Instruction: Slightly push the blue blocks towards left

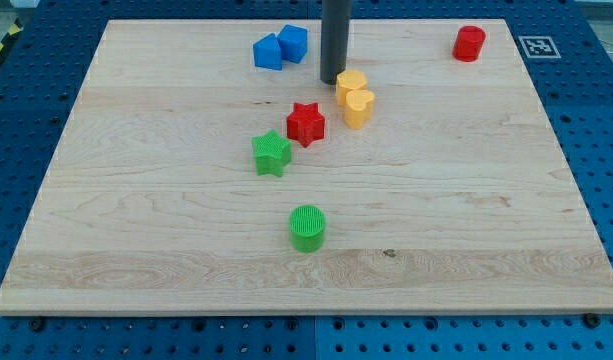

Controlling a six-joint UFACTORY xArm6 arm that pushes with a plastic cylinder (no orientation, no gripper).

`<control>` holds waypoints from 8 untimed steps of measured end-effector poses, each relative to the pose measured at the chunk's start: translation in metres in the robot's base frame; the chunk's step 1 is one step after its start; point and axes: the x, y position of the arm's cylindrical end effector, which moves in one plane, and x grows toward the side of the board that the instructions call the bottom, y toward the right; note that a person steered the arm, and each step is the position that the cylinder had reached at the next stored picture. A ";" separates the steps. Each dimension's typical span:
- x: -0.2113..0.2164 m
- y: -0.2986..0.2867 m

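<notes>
Two blue blocks touch near the view's top: a blue triangular block (268,52) on the left and a blue cube (293,43) on the right. My tip (333,80) stands on the board just right of and slightly below the blue cube, a small gap apart. It is right next to the upper yellow block (351,84) on its left side.
A second yellow block (358,107) touches the first. A red star (306,124) and a green star (272,154) lie mid-board. A green cylinder (307,228) sits lower down. A red cylinder (469,43) stands at the top right. The wooden board (486,220) lies on a blue table.
</notes>
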 end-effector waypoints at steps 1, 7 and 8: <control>-0.025 0.021; -0.074 -0.049; -0.060 -0.072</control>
